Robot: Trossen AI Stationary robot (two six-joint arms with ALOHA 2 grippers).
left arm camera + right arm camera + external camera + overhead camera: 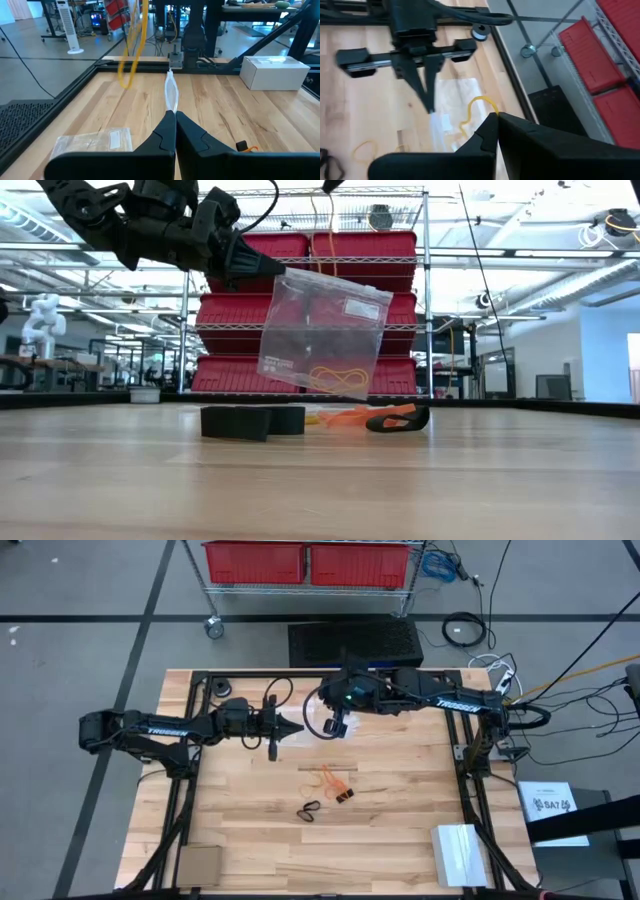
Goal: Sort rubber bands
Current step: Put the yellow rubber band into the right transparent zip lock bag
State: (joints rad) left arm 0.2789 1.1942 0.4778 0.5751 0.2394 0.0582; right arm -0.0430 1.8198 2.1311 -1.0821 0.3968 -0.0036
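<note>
Left gripper (297, 728): jaws pinched on clear bag (322, 332), raised above the bench's far-middle.
Right gripper (335, 730): jaws clamped on yellow rubber band (479, 111).
Bench (400, 830): orange (331, 778) and black bands (309, 809) near centre.

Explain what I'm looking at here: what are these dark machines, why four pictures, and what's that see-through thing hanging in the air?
Two robot arms work over a wooden table. One picture looks down from above, one looks level across the tabletop, and one comes from each arm's wrist. The left gripper is shut on a corner of a clear plastic bag, holding it up. The right gripper is shut on a yellow rubber band at the bag. More rubber bands, orange and black, lie on the table.
</note>
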